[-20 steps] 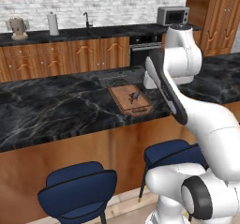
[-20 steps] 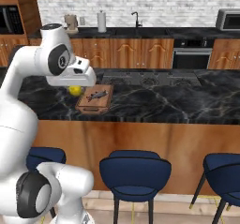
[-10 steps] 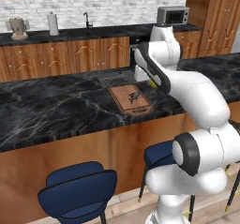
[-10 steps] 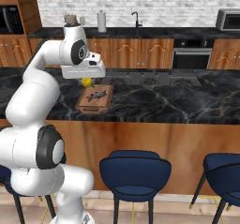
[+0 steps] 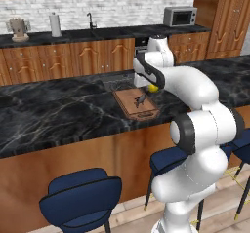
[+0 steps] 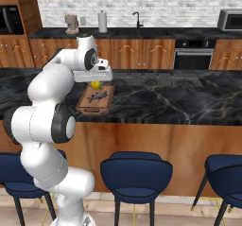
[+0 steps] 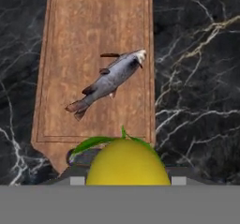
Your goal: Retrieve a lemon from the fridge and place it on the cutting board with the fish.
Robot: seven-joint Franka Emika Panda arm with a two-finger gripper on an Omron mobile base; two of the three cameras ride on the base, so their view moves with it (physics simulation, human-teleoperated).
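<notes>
Gripping smooth round lemon (image 7: 127, 163), gripper (image 6: 96, 83) above grained wooden cutting board (image 7: 70, 35), slender grey fish (image 7: 108, 81)

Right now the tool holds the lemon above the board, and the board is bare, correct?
Not bare. The hand view shows the fish lying on the board. The rest stands: the tool holds the lemon above the board.
</notes>
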